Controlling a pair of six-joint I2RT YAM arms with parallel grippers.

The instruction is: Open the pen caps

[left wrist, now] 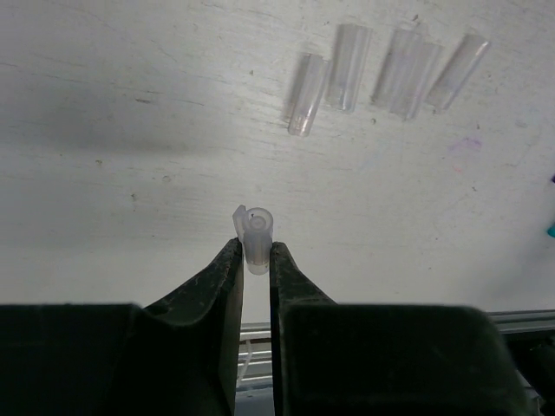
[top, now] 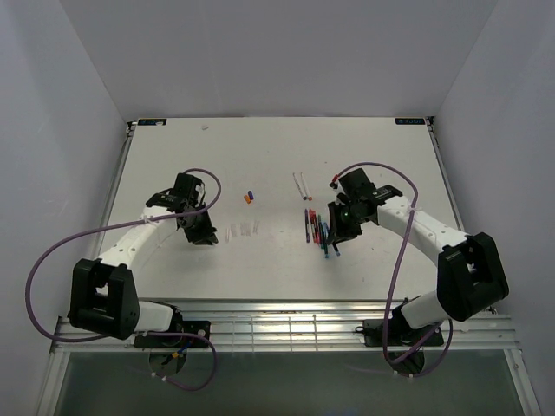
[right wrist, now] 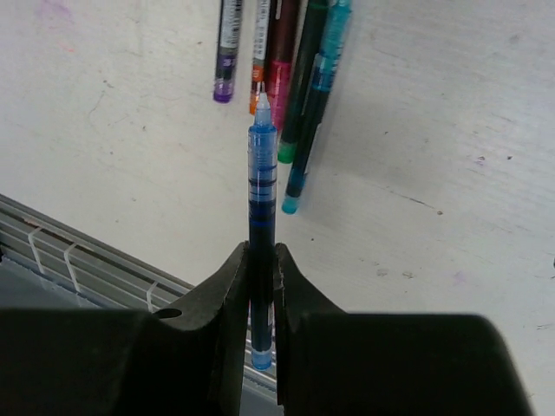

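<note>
Reading the barrel labels on the loose pens (right wrist: 282,52) fails: the print is too small. I see the left gripper (left wrist: 256,250) nearly closed, pinching a clear cap (left wrist: 257,225). The right gripper (right wrist: 262,253) clamps an uncapped blue pen (right wrist: 262,165). Blue and orange pen caps (top: 249,197) lie on the table (top: 173,156) between the arms.

The surface (left wrist: 130,173) is white and matt, lightly scuffed and speckled, with faint stains. The left gripper (left wrist: 256,246) has black jaws with a dull, slightly grainy finish. The clear cap (left wrist: 257,227) between them is frosted, translucent plastic, as are the loose clear tubes (left wrist: 347,65). The right gripper (right wrist: 260,250) is equally matt, and its blue pen (right wrist: 263,173) has a glossy, see-through plastic barrel. The coloured caps (top: 249,197) look like plastic, though they are too small to judge their sheen.
</note>
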